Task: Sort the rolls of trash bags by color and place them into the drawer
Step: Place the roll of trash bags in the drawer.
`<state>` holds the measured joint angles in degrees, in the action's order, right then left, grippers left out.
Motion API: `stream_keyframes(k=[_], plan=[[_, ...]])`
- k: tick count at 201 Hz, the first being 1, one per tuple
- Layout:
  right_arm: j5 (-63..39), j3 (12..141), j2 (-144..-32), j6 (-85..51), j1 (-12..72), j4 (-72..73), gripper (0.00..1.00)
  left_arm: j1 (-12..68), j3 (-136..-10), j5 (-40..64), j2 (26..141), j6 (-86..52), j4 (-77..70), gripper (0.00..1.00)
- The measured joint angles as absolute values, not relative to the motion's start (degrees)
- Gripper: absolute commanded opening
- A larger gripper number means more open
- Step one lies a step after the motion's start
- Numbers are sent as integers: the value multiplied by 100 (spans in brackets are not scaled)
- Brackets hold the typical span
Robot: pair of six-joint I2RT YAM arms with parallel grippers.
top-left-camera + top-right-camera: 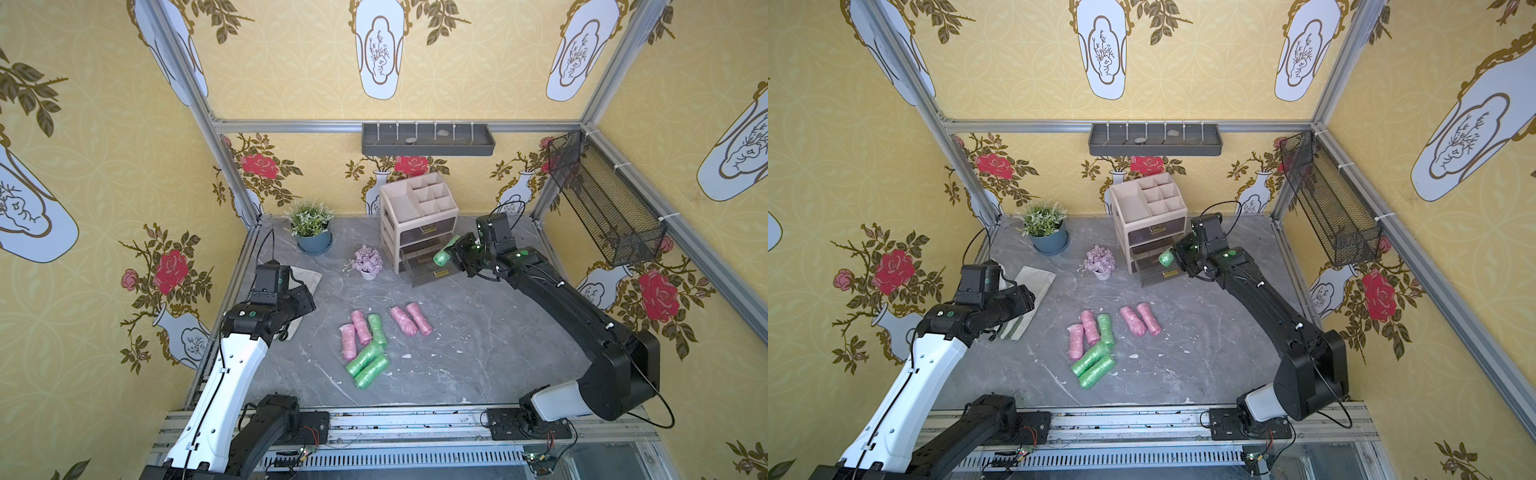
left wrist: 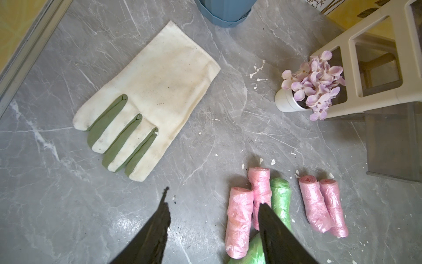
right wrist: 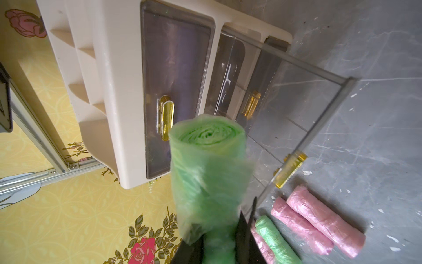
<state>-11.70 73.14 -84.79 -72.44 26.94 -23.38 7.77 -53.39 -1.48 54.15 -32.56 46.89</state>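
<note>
At the left, the left gripper (image 2: 214,198) hangs with jaws apart and empty, near a glove (image 2: 148,96). In the middle of the table (image 1: 478,353) lie four pink rolls (image 1: 403,321) and three green rolls (image 1: 365,358), loose, some touching. Farther right, the cabinet (image 1: 409,208) has its middle drawer (image 1: 428,271) pulled out. The right gripper (image 1: 455,254) is clamped on a fourth green roll (image 1: 441,257), held in the air just before the cabinet front, near that drawer.
</note>
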Motion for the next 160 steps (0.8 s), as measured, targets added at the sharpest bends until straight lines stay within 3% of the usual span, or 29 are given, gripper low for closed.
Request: stream_keyframes(k=[160], plan=[[-1485, 7640, -9998, -7365, 2362, -1302, 24, 775, -5328, -145, 5457, -3256, 4692, 63]])
